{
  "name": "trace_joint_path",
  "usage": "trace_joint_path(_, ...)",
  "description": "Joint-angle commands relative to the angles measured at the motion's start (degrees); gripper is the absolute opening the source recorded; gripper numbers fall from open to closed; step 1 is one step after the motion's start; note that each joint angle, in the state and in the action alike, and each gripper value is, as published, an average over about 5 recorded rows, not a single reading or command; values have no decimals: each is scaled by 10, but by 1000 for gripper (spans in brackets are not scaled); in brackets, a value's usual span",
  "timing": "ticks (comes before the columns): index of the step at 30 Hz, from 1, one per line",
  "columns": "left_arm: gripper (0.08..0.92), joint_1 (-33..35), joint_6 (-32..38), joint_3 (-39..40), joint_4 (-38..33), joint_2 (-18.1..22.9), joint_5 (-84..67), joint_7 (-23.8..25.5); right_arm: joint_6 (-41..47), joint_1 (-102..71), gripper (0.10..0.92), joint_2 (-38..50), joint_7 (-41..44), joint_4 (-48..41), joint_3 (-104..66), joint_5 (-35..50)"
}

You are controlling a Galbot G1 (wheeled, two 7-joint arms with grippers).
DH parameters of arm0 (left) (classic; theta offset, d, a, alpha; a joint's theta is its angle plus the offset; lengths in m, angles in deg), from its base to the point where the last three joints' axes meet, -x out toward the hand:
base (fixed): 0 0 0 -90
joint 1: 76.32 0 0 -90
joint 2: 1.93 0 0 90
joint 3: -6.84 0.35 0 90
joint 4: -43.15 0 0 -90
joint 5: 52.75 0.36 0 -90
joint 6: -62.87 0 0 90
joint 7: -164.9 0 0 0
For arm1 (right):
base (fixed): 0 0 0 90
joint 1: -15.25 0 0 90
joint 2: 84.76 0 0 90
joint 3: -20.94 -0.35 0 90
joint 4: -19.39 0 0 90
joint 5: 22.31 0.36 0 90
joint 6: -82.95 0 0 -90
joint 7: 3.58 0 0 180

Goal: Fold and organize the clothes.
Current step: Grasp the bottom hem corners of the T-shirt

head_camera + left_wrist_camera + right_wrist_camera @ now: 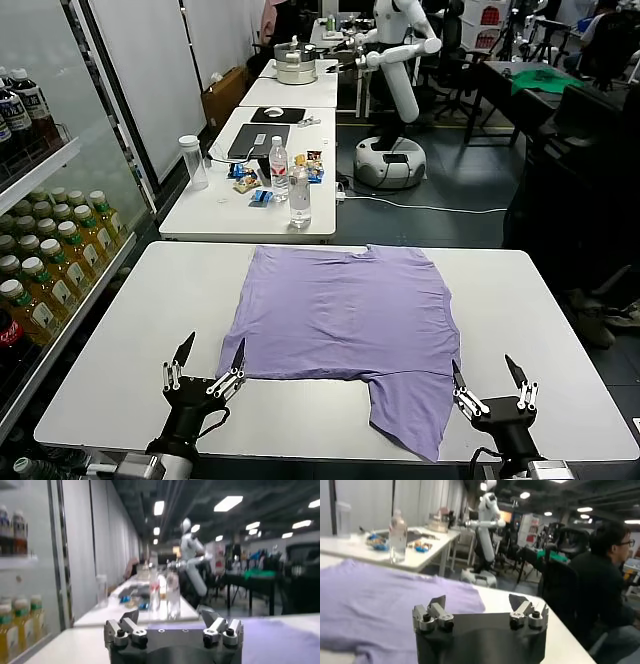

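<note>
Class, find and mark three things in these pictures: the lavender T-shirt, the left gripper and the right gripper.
lavender T-shirt (345, 315): head view, middle of the flat body panel.
left gripper (205, 368): head view, midway between its open fingertips.
right gripper (488, 380): head view, midway between its open fingertips.

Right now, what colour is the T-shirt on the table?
Light purple T-shirt, plain; head view shows it best.

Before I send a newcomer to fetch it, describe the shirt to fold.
On the near white table, between the two open grippers, lies a lavender T-shirt spread flat. It is the only cloth there; one sleeve points toward the right gripper.
</note>
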Motion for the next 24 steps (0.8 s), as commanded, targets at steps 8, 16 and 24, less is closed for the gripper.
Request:
trace_joint_path(8,823,-89,-140,12,132,-24,-35,-15,13,-19,823,-12,-14,-44,44,-52)
trace_joint_path(16,820,-127,-151,21,174,-25,-39,-28,5,-24,823,-29,-16,-73,78,-65)
trace_joint_path(24,637,-120,-150,24,168,-28,-67,-30,13,-21,767,-41,14,-92,108,-32)
